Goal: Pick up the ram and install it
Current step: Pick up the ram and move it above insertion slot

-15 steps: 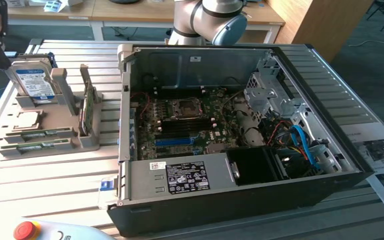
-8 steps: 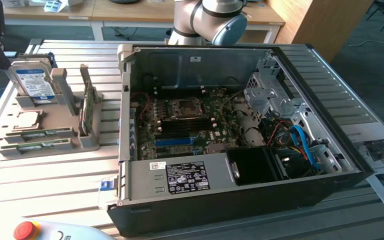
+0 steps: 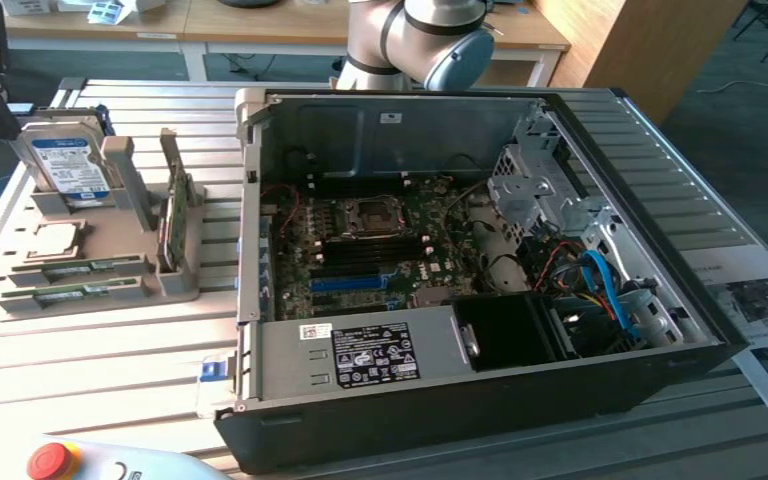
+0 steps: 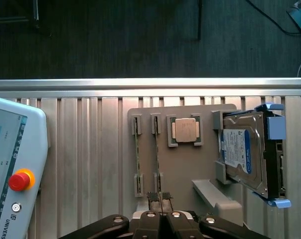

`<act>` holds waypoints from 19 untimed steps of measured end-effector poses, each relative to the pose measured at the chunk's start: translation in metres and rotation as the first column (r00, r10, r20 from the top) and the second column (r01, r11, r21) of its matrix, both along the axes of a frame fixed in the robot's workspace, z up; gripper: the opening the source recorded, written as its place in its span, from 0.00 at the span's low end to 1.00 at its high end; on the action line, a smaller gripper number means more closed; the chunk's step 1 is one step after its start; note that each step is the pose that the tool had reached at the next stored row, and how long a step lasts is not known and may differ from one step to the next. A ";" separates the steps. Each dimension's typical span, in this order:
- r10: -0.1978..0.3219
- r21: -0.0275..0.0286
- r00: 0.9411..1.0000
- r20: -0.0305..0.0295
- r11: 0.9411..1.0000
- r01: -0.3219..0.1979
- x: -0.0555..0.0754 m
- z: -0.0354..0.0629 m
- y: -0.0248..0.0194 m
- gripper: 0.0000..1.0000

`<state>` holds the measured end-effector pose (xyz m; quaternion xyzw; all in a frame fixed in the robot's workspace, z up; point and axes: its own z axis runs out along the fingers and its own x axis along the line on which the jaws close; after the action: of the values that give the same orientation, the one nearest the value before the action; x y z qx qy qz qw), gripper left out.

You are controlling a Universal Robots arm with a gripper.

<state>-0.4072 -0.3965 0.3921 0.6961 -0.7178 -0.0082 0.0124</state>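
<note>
Slatted aluminium table [image 3: 104, 340] carries an open computer case [image 3: 357, 430] and a grey holder [image 3: 177, 285]. The ram [image 3: 84, 268] sits in the holder, at the exterior view's left. Gripper [image 4: 160, 197] is high above the holder, jaws fully closed, holding nothing. Dark carpet [image 4: 115, 40] lies beyond the table.

The gripper [image 4: 160, 198] hangs, jaws pressed together, over a grey holder [image 4: 145, 112] on the slatted table [image 4: 85, 149]. Two sticks stand on edge in its slots: the ram [image 4: 157, 154], in line with the gripper, and a second ram stick [image 4: 136, 154] beside it. A processor chip [image 4: 185, 130] lies between the ram and a tilted hard drive [image 4: 237, 149] (blue-white label showing). A pendant [image 4: 16, 144] with a red button [image 4: 19, 180] lies well apart.
</note>
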 end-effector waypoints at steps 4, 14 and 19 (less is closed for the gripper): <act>0.007 0.000 1.000 0.000 1.000 -0.007 0.000 0.0000 0.0000 0.10; 0.008 0.000 1.000 0.000 1.000 -0.008 0.000 0.0000 -0.0021 0.10; 0.008 0.000 1.000 0.000 1.000 -0.008 0.000 0.0000 -0.0037 0.10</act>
<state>-0.4072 -0.4003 0.3921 0.6990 -0.7150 -0.0082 0.0125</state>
